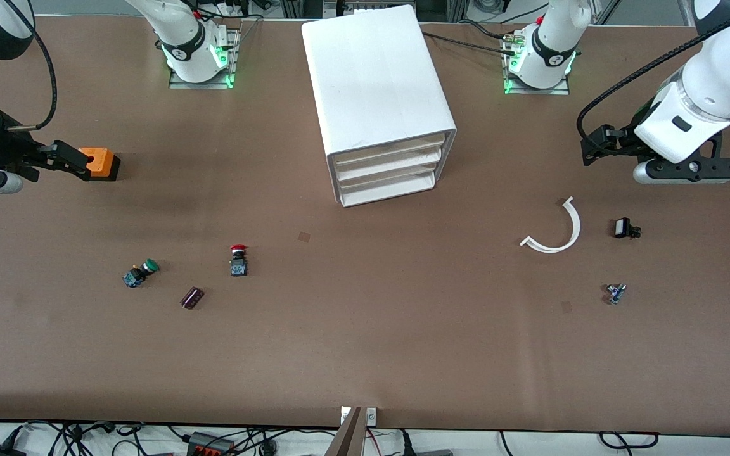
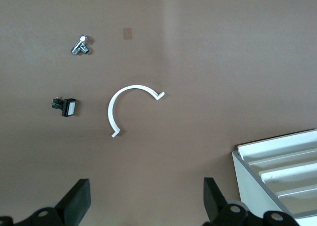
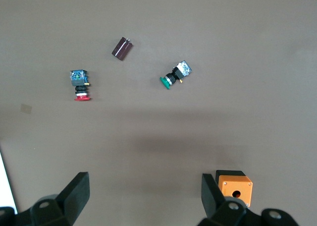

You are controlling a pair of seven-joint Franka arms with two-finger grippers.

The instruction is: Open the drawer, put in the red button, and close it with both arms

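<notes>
The white cabinet (image 1: 377, 88) stands at the middle of the table near the robots' bases; its three alike drawers (image 1: 390, 168) are all pushed in. The red button (image 1: 238, 258) lies on the bare table toward the right arm's end, nearer to the front camera than the cabinet; the right wrist view shows it too (image 3: 79, 86). My right gripper (image 1: 76, 161) hangs open over the table beside an orange box, with nothing between its fingers (image 3: 74, 194). My left gripper (image 1: 593, 144) hangs open and empty over the left arm's end; the cabinet's corner (image 2: 277, 171) shows in its wrist view.
An orange box with a hole (image 1: 100, 163) sits by the right gripper. A green-capped switch (image 1: 141, 272) and a dark purple cylinder (image 1: 192, 297) lie near the red button. Toward the left arm's end lie a white curved strip (image 1: 555, 231), a small black part (image 1: 625, 228) and a small metal part (image 1: 616, 292).
</notes>
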